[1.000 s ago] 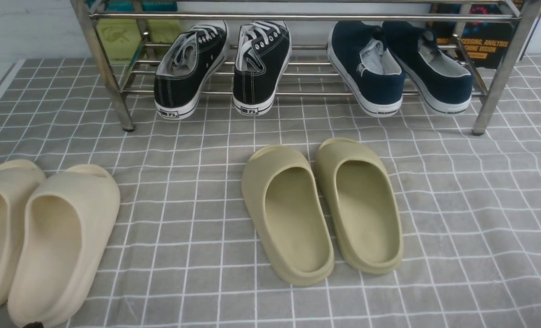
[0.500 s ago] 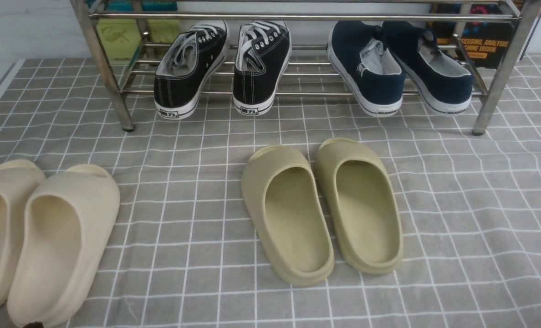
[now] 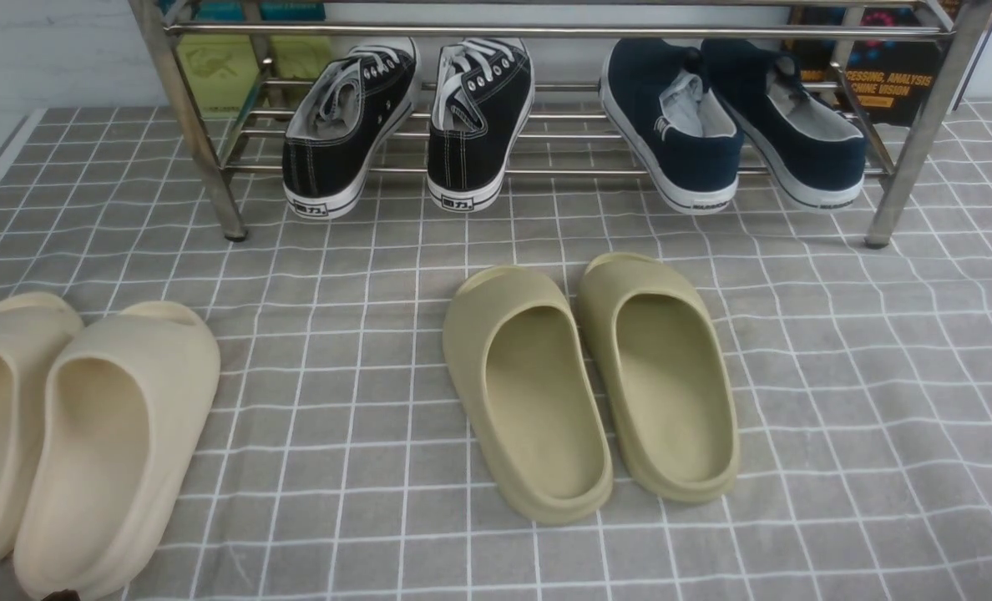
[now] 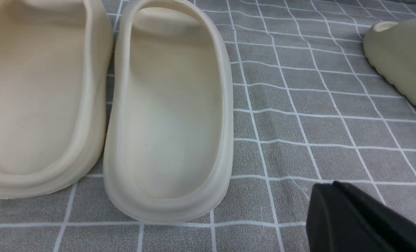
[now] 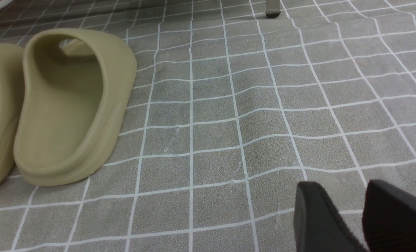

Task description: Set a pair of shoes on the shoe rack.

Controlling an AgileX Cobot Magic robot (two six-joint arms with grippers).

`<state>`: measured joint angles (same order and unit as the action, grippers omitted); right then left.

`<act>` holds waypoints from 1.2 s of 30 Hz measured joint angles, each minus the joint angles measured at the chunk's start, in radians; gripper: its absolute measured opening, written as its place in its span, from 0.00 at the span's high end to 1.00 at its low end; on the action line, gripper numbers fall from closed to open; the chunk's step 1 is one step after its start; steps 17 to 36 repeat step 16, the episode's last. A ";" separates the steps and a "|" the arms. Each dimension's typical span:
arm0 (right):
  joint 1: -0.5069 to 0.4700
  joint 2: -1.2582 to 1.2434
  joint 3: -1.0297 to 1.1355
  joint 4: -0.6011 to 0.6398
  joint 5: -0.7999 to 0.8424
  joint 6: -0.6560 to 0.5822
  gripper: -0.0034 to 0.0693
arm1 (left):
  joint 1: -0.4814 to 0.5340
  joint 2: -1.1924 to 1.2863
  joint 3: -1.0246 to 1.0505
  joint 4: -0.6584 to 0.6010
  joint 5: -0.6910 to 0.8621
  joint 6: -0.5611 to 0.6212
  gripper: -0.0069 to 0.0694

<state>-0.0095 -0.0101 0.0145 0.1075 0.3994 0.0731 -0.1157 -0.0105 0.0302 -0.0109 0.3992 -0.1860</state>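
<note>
Your black sneakers sit on the rack, left of the navy pair. Right claw hangs nearly closed, gripping nothing, near the olive slides. Left claw: can't tell.

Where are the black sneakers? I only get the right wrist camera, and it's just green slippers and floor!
Observer: Both black sneakers sit on the shoe rack's lowest bars, heels facing the robot.
Operator: Is anything next to them?
Observer: Yes, navy slip-ons share that shelf, on the robot's right.
Operator: What's near the other arm?
Observer: A pair of beige slides, side by side on the checked cloth.
</note>
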 joint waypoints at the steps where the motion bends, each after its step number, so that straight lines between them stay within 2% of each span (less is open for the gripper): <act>1: 0.000 0.000 0.000 0.000 0.000 0.000 0.62 | 0.000 0.000 0.000 0.000 0.000 0.000 0.91; 36: 0.000 0.000 0.000 0.000 0.000 0.000 0.62 | 0.000 0.000 0.000 0.000 0.000 0.000 0.90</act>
